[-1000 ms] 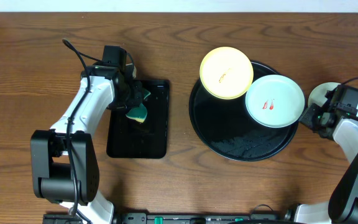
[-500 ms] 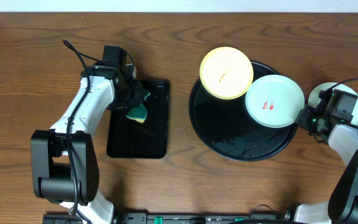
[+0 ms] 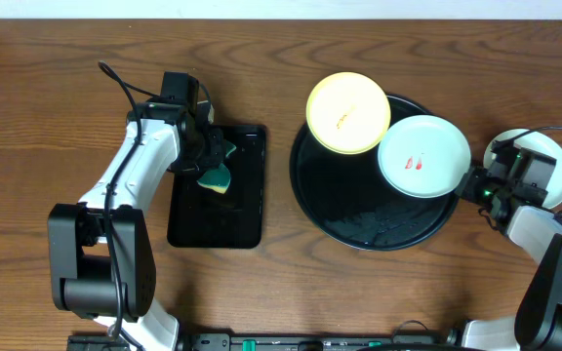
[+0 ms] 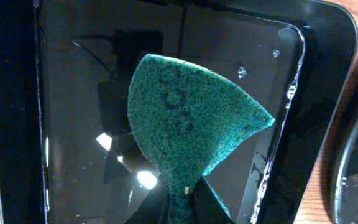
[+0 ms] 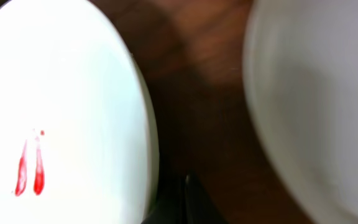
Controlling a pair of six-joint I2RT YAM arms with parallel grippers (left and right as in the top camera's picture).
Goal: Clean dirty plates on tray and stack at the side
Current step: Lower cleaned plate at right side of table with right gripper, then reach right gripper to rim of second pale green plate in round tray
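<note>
1. Holding a green sponge pinched between its fingers, the left hand hangs over the small rectangular tray, which carries a film of water. The sponge's free end fans out above that water.
2. At 3 o'clock on the round black tray, the right hand sits against the rim of the mint plate. The wrist view shows the plate's edge running down to the fingers at the bottom of the frame, but I cannot tell whether they grip it or only press on it.
3. That plate carries two red streaks and overhangs the tray's rim at 2 o'clock. The yellow plate, with an orange smear, overhangs at 11 o'clock, its edge just beside the mint one.
4. A third pale plate lies on the desk at the far right, under the right arm.
5. My worry: a sideways push on the mint plate could carry into the yellow one and tip it off the rim.
6. Lifting by a thin edge could let the plate slip free.
7. A dripping sponge could wet the desk.
</note>
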